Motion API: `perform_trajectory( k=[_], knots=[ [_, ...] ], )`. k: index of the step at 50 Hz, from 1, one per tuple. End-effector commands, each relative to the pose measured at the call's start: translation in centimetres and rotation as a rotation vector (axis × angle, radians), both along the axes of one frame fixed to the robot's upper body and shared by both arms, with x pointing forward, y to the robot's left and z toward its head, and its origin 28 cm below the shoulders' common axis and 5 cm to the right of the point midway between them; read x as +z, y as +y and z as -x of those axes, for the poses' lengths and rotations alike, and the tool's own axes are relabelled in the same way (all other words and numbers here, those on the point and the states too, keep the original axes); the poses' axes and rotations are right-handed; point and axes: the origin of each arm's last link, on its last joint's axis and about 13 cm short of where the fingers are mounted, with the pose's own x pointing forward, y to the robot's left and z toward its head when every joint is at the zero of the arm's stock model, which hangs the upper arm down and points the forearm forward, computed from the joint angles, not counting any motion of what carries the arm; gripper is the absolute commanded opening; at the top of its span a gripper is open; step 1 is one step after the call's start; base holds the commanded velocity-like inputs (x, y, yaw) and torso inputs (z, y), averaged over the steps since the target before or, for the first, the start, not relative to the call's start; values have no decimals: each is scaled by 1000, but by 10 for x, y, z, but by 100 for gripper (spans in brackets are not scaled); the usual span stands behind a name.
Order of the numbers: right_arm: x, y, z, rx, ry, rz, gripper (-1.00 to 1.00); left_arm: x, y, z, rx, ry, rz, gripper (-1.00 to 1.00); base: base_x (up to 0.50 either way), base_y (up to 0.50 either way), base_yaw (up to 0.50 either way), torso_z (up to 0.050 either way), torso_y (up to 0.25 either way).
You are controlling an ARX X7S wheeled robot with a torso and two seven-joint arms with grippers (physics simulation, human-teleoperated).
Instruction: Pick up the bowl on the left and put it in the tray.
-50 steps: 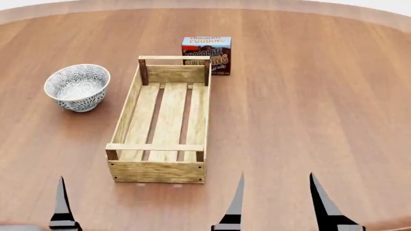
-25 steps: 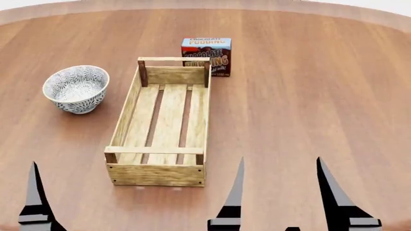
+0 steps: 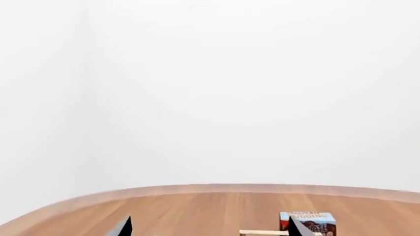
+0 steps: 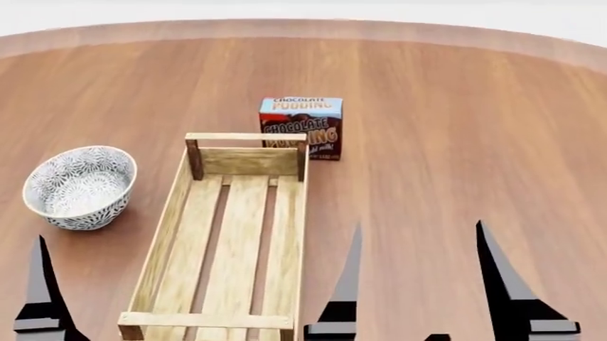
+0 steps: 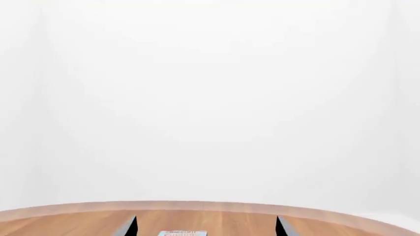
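Empty bowl (image 4: 79, 187) just left of empty tray (image 4: 227, 234)

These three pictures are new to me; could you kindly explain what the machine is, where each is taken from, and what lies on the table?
It is a simulated two-armed robot. One picture looks down from its head; the other two come from cameras near each hand and show mostly blank wall. On the wooden table lie a patterned bowl, a long wooden tray and a chocolate pudding box. The dark spikes are fingertips: the right hand is open, the left hand too. Nothing is held.
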Motion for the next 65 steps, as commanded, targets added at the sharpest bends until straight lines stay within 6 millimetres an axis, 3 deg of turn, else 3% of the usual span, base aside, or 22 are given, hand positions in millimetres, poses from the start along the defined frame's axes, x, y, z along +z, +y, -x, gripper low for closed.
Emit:
perform_trajectory(
  k=[1,23,52,65],
  knots=[
    [8,-3,4,-15,-42,-14,100,6,0,2,-74,-40,29,100,500,0,0,0,0],
    [6,-2,2,-25,-37,6,100,7,1,2,-74,-38,37,100,102,13,0,0,0],
    [7,-2,4,-23,-39,9,100,6,1,3,-76,-32,41,100,0,500,0,0,1],
    [7,-4,4,-27,-52,-30,100,5,0,2,-82,-17,46,100,74,12,0,0,0]
  ],
)
